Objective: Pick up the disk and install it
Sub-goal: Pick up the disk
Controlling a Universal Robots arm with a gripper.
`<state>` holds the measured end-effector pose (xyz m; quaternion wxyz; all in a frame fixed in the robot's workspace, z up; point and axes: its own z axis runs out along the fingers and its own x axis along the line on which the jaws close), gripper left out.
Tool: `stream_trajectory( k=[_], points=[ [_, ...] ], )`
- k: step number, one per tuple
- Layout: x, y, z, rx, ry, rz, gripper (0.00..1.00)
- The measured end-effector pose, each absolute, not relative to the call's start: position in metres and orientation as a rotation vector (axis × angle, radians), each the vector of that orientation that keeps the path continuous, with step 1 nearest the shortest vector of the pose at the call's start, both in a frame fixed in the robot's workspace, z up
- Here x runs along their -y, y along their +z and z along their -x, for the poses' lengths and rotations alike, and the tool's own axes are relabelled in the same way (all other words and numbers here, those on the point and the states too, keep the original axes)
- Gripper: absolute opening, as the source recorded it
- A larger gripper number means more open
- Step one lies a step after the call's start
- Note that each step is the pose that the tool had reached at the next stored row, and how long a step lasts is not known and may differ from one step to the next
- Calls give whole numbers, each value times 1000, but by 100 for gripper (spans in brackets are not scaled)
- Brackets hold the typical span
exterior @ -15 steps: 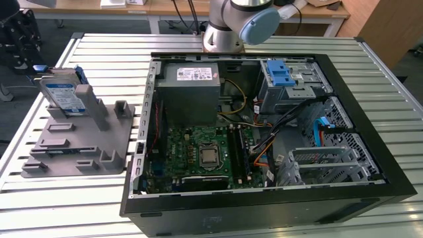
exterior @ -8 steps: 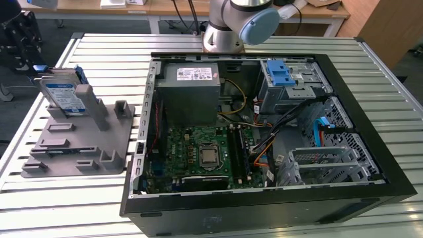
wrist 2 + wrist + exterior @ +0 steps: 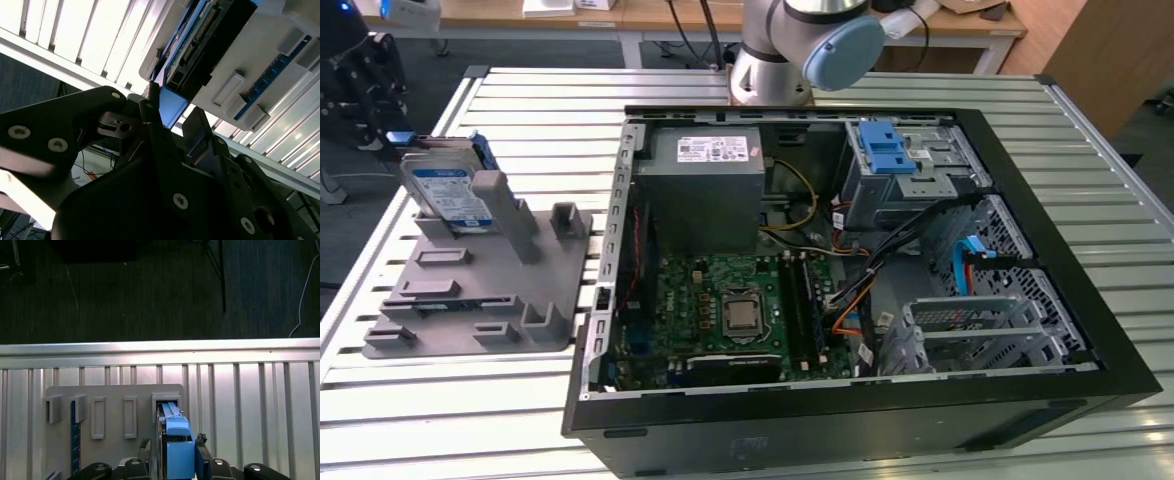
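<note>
Pick step: fingers (image 3: 201, 441) spread astride silver blue-framed disk (image 3: 450, 192), upright in grey slotted holder (image 3: 467, 305). Clamp needs frame centred.

My slatted silver tabletop (image 3: 547, 110) carries a grey slotted holder plate (image 3: 447, 310) toward the exterior view's left, an open black computer case (image 3: 854, 425) lying on its side just beside that, and my arm's base (image 3: 767, 85) at the far edge.
</note>
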<state>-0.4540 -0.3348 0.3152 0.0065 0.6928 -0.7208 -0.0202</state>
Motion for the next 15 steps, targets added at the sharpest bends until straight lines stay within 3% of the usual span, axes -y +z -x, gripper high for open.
stream_trajectory(
  k=[15],
  points=[
    [334, 300, 455, 2255, -62, -2168, 46]
  ],
)
